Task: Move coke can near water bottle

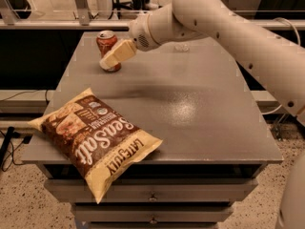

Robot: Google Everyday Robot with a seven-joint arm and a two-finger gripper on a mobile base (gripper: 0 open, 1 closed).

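Note:
The coke can (105,40), red-orange with a silver top, stands upright at the far left of the grey table top (200,118). My gripper (108,60), cream coloured at the end of the white arm (228,23), reaches in from the right. It is directly in front of the can's lower half and overlaps it. I cannot tell whether it touches the can. The water bottle is mostly hidden behind my arm. Only a faint clear shape (180,46) shows under the arm at the far middle of the table.
A brown and yellow sea salt chip bag (95,138) lies at the table's front left, hanging over the front edge. Drawers (152,194) sit below the top. A rail and chair legs stand behind the table.

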